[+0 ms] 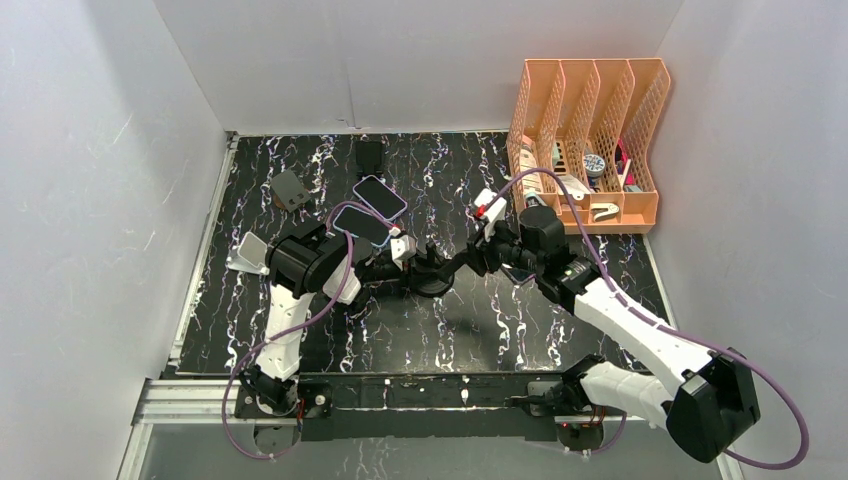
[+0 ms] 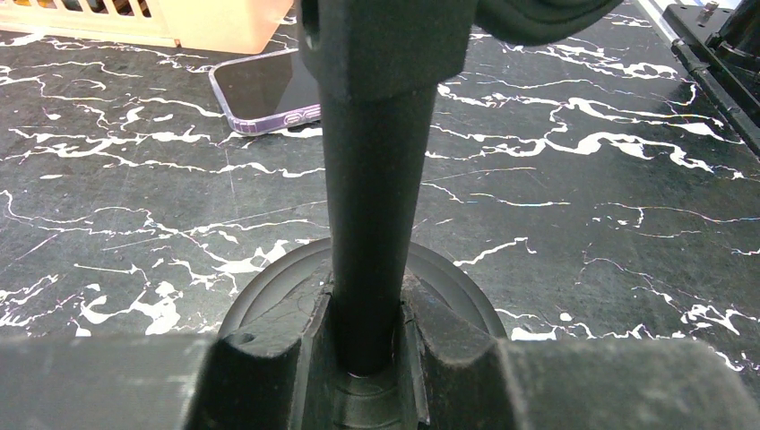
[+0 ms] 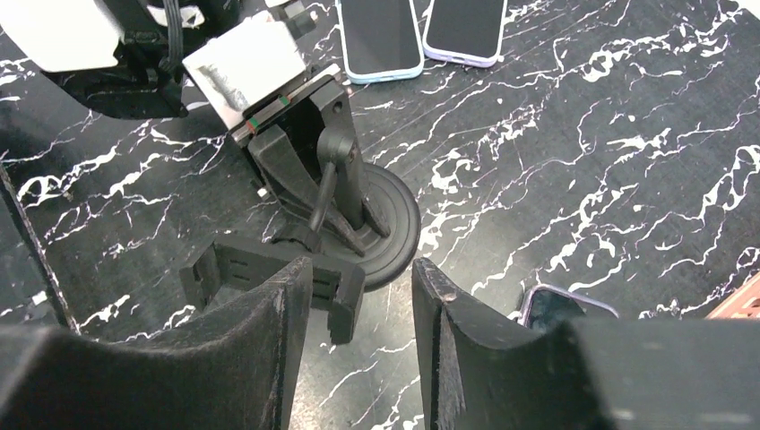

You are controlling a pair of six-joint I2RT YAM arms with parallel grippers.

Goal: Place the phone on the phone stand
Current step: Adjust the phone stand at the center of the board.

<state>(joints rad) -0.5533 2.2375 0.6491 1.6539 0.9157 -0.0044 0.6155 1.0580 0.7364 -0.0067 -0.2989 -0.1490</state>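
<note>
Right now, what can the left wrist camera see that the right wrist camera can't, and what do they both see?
Only the left wrist camera shows the long side of the orange rack. Only the right wrist camera shows a blue-edged phone beside a lilac-edged phone, the clamp for holding a phone, and the open right gripper. Both show the phone stand with the left gripper shut on its post, the black marble table, and probably the same phone near the rack.
</note>
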